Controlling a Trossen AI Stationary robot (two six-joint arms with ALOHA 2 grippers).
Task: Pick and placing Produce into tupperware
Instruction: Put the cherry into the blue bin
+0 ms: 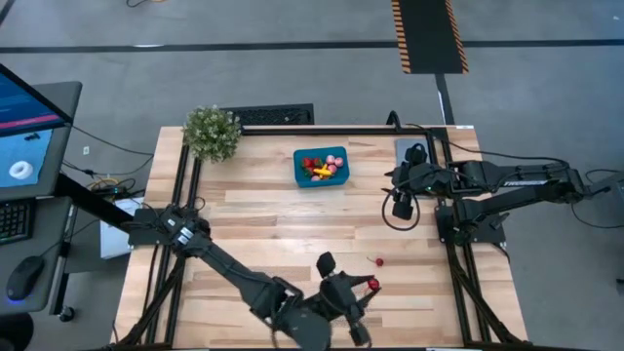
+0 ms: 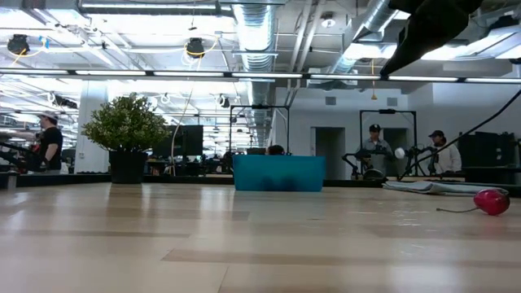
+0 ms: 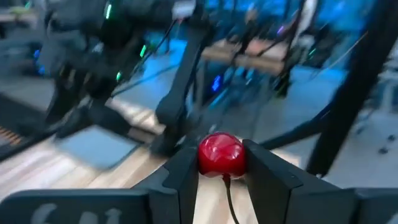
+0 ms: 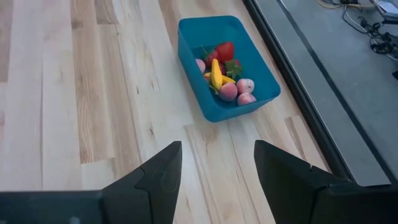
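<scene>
The teal tupperware [image 1: 321, 167] stands at the table's far middle and holds strawberries, pink pieces and a yellow piece [image 4: 217, 74]. My left gripper [image 1: 370, 285] is near the front edge, right of centre, shut on a red cherry [image 3: 221, 152]. A second cherry [image 1: 378, 261] lies on the wood just beyond it, its stem trailing on the table [image 2: 491, 200]. My right gripper [image 4: 217, 165] hangs open and empty at the right, above the table, facing the tupperware [image 4: 227, 68]. My left gripper pinches the cherry's round body [image 3: 211, 155] between its two fingers, at their free ends. The fingers lie about level and point toward the table's right side. The cherry is lifted clear of the table, and its dark stem [image 3: 230, 196] runs back between the fingers.
A bushy green potted plant [image 1: 212, 132] stands at the far left corner. A grey flat plate [image 1: 408, 148] lies at the far right, by the right arm's base. Bare wood stretches between the tupperware and the front edge. People stand in the room beyond the table [image 2: 374, 146].
</scene>
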